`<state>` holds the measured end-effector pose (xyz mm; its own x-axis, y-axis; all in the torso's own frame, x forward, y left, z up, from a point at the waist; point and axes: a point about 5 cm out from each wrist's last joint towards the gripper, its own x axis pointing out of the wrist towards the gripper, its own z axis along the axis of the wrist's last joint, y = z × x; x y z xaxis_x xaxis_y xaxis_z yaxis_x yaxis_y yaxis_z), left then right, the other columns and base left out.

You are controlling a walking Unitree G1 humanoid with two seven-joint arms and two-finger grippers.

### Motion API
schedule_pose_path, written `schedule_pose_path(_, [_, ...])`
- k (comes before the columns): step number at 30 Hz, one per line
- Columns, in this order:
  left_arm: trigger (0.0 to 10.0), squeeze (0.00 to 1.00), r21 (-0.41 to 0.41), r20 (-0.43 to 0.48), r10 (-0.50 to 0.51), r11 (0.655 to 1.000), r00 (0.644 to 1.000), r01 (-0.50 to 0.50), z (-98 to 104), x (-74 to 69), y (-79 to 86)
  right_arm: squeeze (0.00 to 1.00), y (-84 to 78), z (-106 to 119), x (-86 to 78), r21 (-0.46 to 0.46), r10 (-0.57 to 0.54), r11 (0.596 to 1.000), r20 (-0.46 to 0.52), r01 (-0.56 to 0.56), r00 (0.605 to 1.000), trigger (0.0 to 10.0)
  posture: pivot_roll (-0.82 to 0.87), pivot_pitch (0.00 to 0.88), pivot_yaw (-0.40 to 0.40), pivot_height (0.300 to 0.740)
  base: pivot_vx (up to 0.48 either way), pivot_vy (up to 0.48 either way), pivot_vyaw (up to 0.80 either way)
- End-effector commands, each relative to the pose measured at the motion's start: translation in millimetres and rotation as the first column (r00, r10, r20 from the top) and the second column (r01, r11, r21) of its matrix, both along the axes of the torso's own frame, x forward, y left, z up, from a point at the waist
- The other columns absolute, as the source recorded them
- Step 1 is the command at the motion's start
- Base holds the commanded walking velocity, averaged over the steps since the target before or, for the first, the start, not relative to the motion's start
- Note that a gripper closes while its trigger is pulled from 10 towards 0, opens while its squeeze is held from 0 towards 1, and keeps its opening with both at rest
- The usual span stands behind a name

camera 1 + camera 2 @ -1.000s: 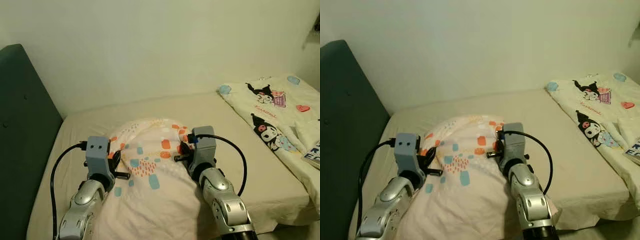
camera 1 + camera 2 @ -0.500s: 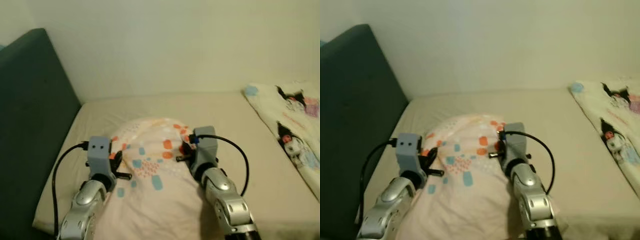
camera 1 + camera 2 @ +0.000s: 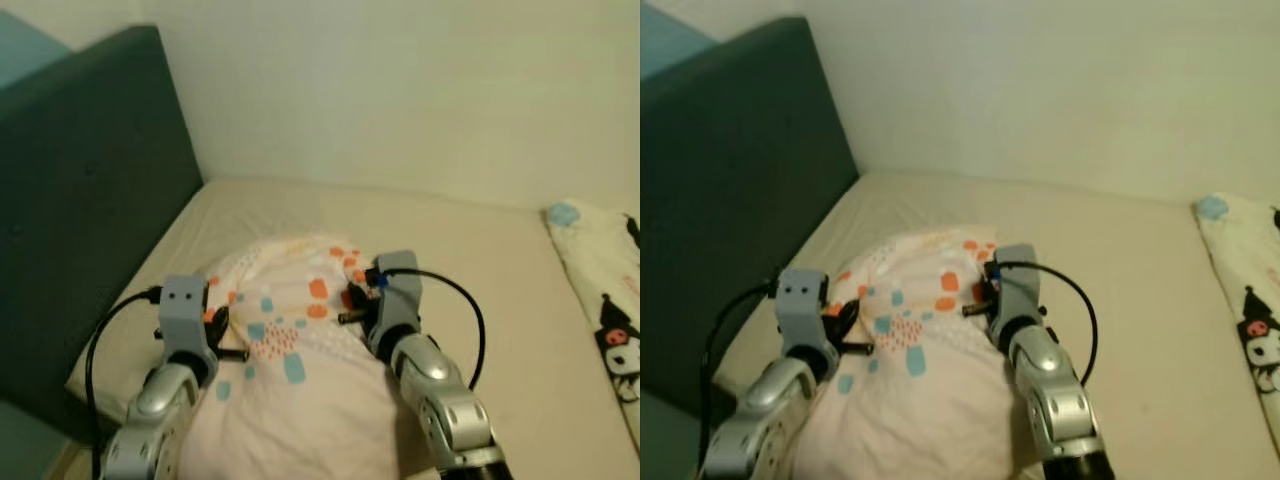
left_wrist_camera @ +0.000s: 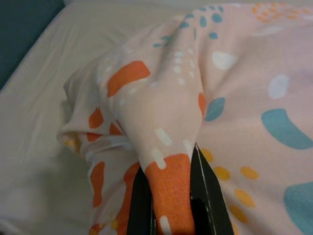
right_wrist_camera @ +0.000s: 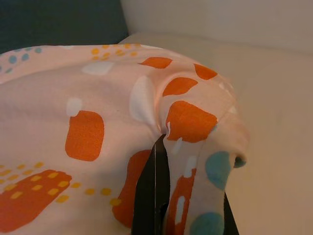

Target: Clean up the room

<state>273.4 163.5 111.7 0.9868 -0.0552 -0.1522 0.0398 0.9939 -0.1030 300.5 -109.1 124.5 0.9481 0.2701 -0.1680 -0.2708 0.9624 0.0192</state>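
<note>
Headboard (image 3: 90,190), dark teal and padded, is seen at the far left, standing against a pale wall (image 3: 420,90). Bed (image 3: 480,260), covered by a beige sheet, is shown extending rightward from it. At the left of centre, the left tool (image 3: 222,325) is held at the left edge of a pink pillow (image 3: 300,390) printed with orange, blue and yellow patches. In the left wrist view, its fingers (image 4: 208,205) are seen pressed together on a pinched fold of the pillow's cover, with an orange patch caught between them. A black cable (image 3: 105,335) is looped from the left wrist housing down past the edge of the bed.

The pillow is held between both tools above the near part of the bed, its far end directed toward the wall and its near end hanging down between the two silver arms. At the right of centre, the right tool (image 3: 352,300) is placed at the pillow's right edge; in the right wrist view its fingers (image 5: 151,196) are seen closed on a gathered ridge of the patterned cover. A second black cable (image 3: 470,320) is arched over the right forearm. At the far right, a cream blanket (image 3: 605,290) printed with cartoon figures is laid along the bed's edge, well apart from the pillow.
</note>
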Motion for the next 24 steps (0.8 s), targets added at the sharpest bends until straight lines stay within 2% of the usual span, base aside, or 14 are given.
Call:
schedule_pose_path(1, [10.0, 0.00, 0.023, 0.010, 0.088, 0.996, 0.996, -0.088, 3, -1.1, 17.4, 0.00, -6.7, 5, 0.3, -0.005, -0.028, 1.000, 0.025, 0.028, 0.999, 10.0, -0.09, 0.080, 0.004, 0.740, 0.000, 0.480, 0.00])
schedule_pose_path(9, [10.0, 0.00, 0.050, 0.009, 0.102, 0.994, 0.995, -0.102, 3, -1.7, 22.1, 0.00, -5.1, 4, -0.7, 0.004, -0.003, 1.000, 0.013, 0.003, 1.000, 10.0, -0.08, 0.081, 0.004, 0.740, 0.000, 0.480, 0.00])
schedule_pose_path(11, [10.0, 0.00, 0.086, 0.013, 0.096, 0.992, 0.995, -0.096, 4, -1.2, 21.5, 0.00, -5.1, 3, -1.0, 0.006, 0.000, 1.000, 0.010, 0.000, 1.000, 10.0, -0.08, 0.081, 0.004, 0.740, 0.000, 0.000, 0.00])
schedule_pose_path(14, [10.0, 0.00, 0.082, 0.025, 0.112, 0.990, 0.993, -0.113, 6, -1.6, 22.7, 0.00, -4.3, 2, -1.7, 0.012, 0.001, 1.000, 0.007, -0.002, 1.000, 10.0, -0.08, 0.083, 0.004, 0.740, 0.000, 0.000, 0.00])
schedule_pose_path(15, [10.0, 0.00, 0.086, 0.054, 0.113, 0.989, 0.992, -0.117, 9, -1.7, 22.8, 0.00, -3.8, 3, -1.9, 0.024, 0.004, 1.000, 0.009, -0.004, 1.000, 10.0, -0.08, 0.083, 0.004, 0.740, 0.000, 0.000, 0.00])
schedule_pose_path(24, [10.0, 0.00, 0.088, 0.067, 0.073, 0.993, 0.995, -0.079, 13, -1.6, 16.1, 0.00, -5.8, 2, -1.8, 0.039, -0.015, 0.999, 0.007, 0.015, 1.000, 10.0, -0.08, 0.086, 0.005, 0.740, 0.000, 0.000, 0.00])
